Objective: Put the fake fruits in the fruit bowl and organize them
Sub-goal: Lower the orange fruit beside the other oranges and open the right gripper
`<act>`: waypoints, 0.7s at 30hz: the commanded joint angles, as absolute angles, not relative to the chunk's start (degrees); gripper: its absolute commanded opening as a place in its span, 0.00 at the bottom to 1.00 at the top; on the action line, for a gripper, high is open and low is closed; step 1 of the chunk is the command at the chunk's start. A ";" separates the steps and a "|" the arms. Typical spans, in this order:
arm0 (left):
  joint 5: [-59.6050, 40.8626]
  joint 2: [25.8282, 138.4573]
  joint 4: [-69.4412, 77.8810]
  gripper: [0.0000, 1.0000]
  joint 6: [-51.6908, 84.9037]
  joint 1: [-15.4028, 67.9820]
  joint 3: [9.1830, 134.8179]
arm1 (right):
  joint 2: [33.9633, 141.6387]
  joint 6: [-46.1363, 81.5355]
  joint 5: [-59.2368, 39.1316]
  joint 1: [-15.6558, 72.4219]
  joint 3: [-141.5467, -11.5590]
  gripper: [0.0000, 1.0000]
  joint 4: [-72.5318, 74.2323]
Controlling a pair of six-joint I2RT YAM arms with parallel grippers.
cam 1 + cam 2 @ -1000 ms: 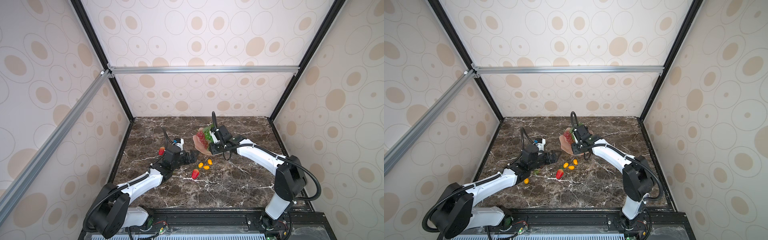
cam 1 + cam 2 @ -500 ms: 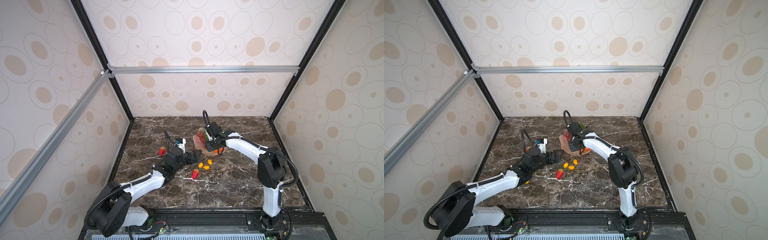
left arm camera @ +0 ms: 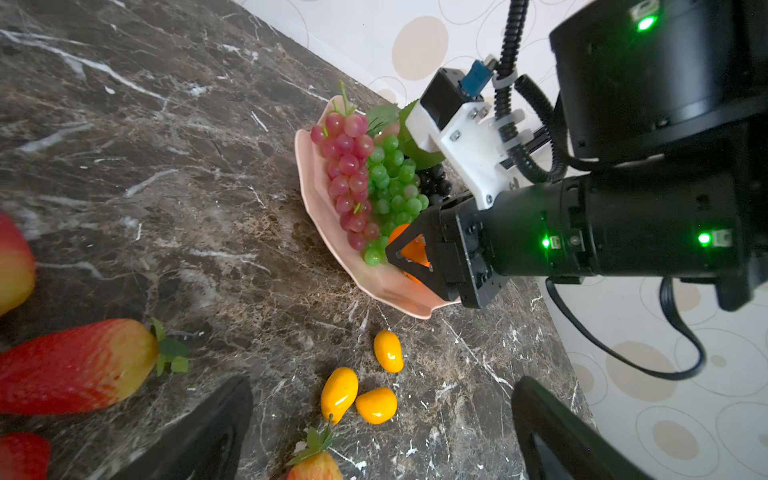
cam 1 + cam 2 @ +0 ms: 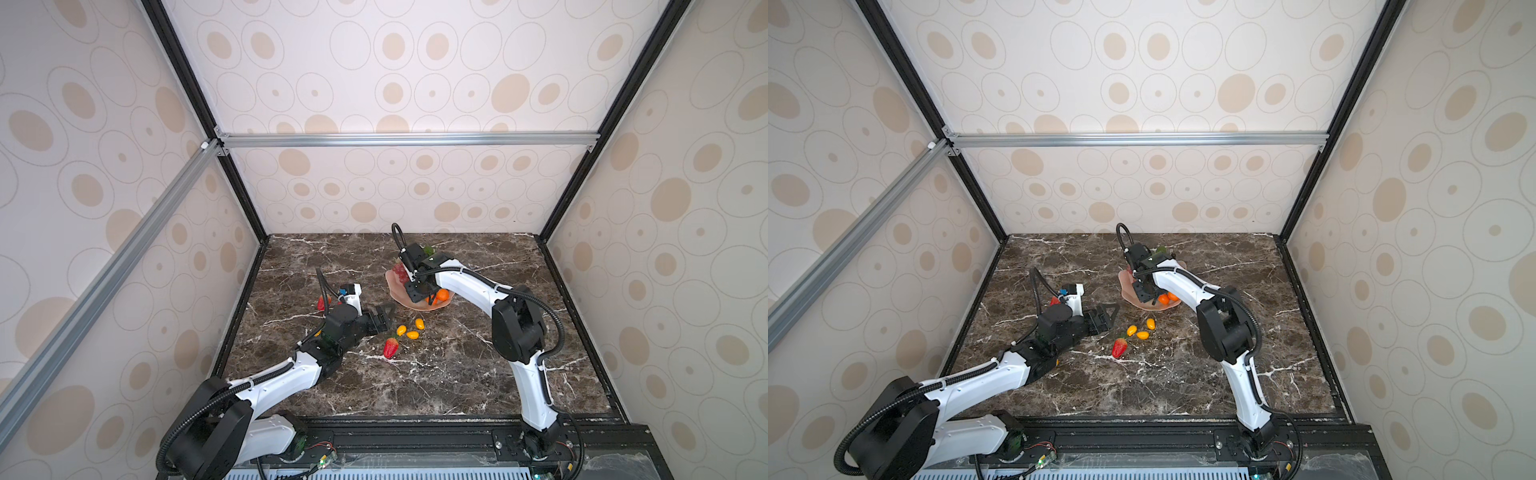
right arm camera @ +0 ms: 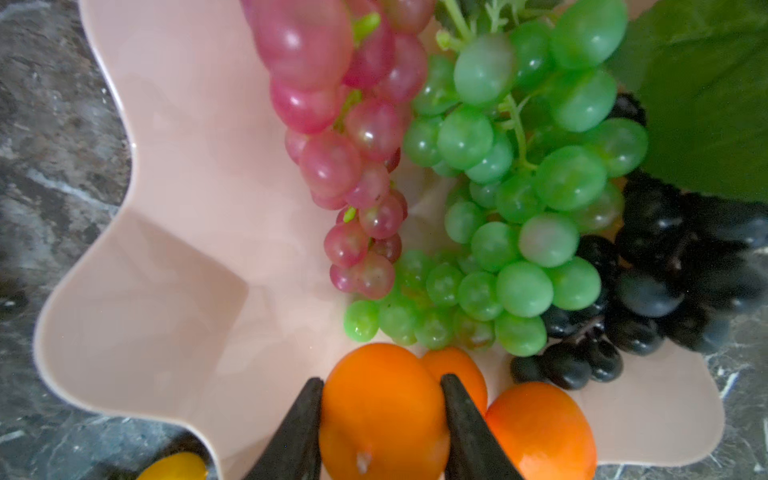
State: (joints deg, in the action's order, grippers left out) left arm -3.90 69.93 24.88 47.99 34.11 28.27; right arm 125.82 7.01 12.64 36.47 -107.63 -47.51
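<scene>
Right jaws pinch a tangerine from both sides, part open round it, low over the fruit bowl. Prob. so it lands w/ the other tangerines just beside, kinds kept together. Red grapes, green grapes & black grapes lie side by side inside. Left jaws spread wide, empty, well above the bench, facing the yellow ovals & a strawberry, neither yet in the bowl.
</scene>
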 commanded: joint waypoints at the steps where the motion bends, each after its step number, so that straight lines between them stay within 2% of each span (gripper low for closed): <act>1: -3.92 69.18 26.81 0.98 49.39 33.35 28.12 | 127.52 4.94 15.64 37.07 -109.55 0.35 -51.19; 9: -4.25 68.64 26.98 0.98 49.64 32.96 27.42 | 128.49 4.13 15.86 37.24 -110.30 0.37 -51.59; 21: -5.05 68.55 27.89 0.98 50.15 32.62 27.03 | 127.97 4.01 15.54 37.27 -110.39 0.53 -51.43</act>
